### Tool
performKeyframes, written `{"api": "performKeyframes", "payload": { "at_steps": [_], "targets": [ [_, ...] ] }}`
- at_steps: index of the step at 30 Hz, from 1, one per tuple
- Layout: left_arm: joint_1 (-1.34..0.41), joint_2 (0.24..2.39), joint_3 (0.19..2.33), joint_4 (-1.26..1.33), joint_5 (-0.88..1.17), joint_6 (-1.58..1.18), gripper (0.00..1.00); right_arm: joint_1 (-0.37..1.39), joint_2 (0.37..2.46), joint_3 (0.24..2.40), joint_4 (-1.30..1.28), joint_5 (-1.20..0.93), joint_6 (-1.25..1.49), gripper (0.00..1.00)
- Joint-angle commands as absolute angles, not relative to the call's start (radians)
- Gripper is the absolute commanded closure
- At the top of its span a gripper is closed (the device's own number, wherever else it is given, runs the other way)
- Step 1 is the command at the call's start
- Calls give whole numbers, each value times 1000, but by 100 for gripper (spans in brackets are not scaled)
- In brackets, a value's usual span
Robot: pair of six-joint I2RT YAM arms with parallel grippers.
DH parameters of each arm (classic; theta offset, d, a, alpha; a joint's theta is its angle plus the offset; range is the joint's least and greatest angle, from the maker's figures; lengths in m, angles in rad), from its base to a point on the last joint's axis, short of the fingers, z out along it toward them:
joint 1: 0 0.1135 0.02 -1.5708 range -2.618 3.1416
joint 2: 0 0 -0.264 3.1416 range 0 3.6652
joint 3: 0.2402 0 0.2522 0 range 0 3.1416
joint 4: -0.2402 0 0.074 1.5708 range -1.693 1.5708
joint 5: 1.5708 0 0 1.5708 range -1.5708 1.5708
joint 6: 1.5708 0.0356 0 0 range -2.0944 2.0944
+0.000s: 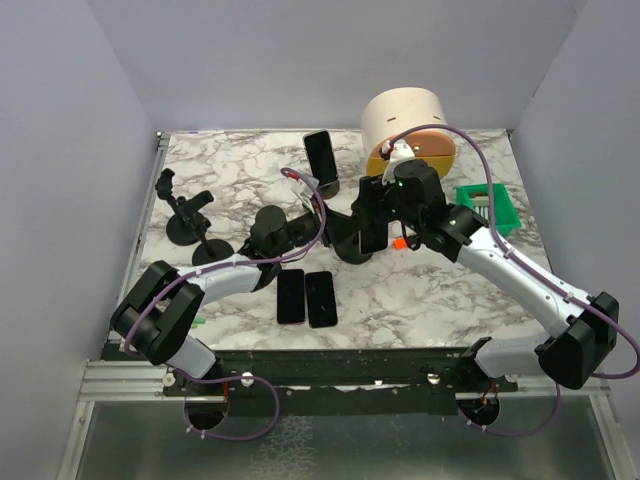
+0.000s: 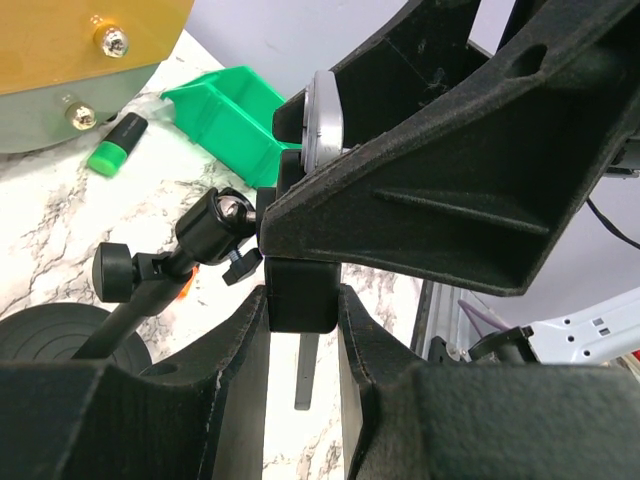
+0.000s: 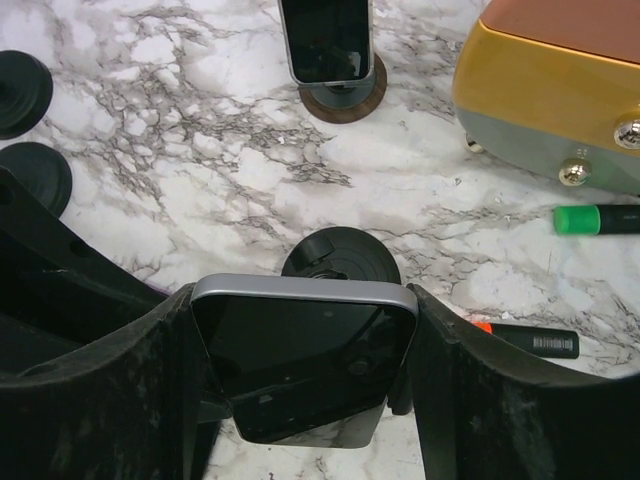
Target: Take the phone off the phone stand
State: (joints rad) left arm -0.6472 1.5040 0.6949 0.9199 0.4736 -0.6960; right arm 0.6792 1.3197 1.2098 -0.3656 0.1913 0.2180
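"Right wrist view: where does the phone (image 3: pixel 300 350) sit?"
"Mid-table, in its stand (image 3: pixel 340 255), directly between the fingers of the right claw (image 3: pixel 303 380). They are part closed and lie against both long edges, so it looks gripped. The phone's long axis rises out of the stand, so the pull likely goes upward."
"And the left claw (image 2: pixel 303 300)?"
"Narrowly closed on a black part of the stand."
"Anything hidden?"
"Where the phone seats in the stand."

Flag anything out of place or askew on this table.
Nothing looks spilled or broken. Two markers lie loose by the phone stand base: a green-capped marker and an orange-tipped marker, both outside the green bin.
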Motion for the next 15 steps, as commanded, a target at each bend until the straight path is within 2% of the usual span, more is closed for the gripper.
{"api": "performKeyframes", "payload": {
  "at_steps": [1,3,4,15],
  "targets": [
    [-652,1494,678,956,459,-710,100,680,1319,1220,-371,239,226,73],
    [-652,1490,661,977,435,-722,100,680,1313,1203,-368,259,238,97],
    [-652,1488,651,993,422,-728,100,680,1310,1194,-366,271,245,99],
    [-611,1448,562,1022,289,-801,100,678,1276,1128,-389,381,287,100]
  ]
}}
